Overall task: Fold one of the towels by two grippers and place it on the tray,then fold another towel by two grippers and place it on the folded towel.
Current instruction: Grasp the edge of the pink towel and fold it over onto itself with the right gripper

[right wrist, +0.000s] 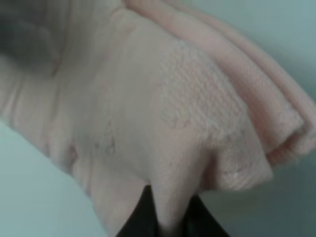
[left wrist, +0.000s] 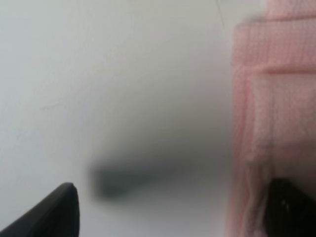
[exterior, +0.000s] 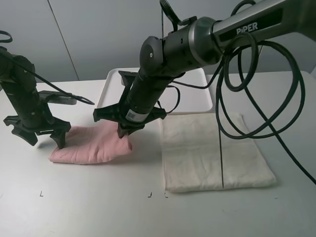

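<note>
**Lifting the folded pink towel: one end gripped, the other not**

Starting at the left, your left gripper point(exterior: 44, 140) hangs low at the left end of the pink towel point(exterior: 91, 145). Its fingers point(left wrist: 54, 212) are spread wide, one over bare bench point(exterior: 98, 207) and the other against the towel's folded edge. Nothing is held there. Keep that gripper open and still at the towel's left end while the right one lifts and folds the cloth over.

The pink towel lies bunched and folded on the bench, in front of the tray's left corner.

Your right gripper point(exterior: 123, 132) has reached across the middle. Its fingers point(right wrist: 143, 217) are pressed together on a tuck of cloth at the towel's right end. That bite looks shallow. In my judgement, raising this side alone and carrying it left will fold the towel over, so leave the left end on the bench.

The tray point(exterior: 197, 94) stands behind, and nothing shows in it, though the arm hides part of it. The cream towel point(exterior: 207, 153) lies flat on the bench to the right, in no container.
</note>
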### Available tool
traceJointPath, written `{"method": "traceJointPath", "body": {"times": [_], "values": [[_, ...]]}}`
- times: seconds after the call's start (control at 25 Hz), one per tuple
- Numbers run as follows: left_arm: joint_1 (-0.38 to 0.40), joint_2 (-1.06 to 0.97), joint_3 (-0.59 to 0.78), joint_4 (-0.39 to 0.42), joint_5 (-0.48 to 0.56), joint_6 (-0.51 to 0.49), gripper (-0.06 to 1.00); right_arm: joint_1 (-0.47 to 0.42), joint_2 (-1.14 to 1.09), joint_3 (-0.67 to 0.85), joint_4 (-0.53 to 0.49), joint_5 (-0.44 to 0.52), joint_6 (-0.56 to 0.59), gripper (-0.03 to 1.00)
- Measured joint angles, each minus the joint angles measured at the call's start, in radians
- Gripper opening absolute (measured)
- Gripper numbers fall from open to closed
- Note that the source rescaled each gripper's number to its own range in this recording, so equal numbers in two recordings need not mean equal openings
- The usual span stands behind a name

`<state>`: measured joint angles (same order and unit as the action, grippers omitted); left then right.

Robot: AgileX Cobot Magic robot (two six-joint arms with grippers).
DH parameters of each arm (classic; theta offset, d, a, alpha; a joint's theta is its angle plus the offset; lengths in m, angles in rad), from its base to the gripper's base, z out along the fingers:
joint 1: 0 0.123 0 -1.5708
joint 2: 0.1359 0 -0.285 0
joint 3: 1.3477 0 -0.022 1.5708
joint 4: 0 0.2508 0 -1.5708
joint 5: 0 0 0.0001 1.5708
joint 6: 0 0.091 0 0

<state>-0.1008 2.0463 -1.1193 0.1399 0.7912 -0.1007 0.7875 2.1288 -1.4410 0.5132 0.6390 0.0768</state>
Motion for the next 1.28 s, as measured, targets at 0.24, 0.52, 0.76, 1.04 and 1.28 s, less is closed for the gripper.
{"method": "traceJointPath", "body": {"times": [0.24,0.52,0.76,1.04,1.28], "values": [[0.002,0.000,0.000,-0.006,0.002,0.000,0.96,0.004,0.011,0.000,0.283,-0.040,-0.209,0.03],[0.006,0.000,0.000,-0.012,0.002,0.000,0.96,0.029,0.088,-0.004,0.568,-0.105,-0.383,0.03],[0.006,0.000,0.000,-0.016,0.002,0.000,0.96,0.039,0.130,-0.008,0.885,-0.118,-0.594,0.03],[0.008,0.000,0.000,-0.027,0.002,0.006,0.96,0.059,0.191,-0.045,0.999,-0.121,-0.676,0.03],[0.010,0.000,0.000,-0.047,0.002,0.040,0.96,0.083,0.233,-0.089,1.013,-0.130,-0.667,0.03]]}}
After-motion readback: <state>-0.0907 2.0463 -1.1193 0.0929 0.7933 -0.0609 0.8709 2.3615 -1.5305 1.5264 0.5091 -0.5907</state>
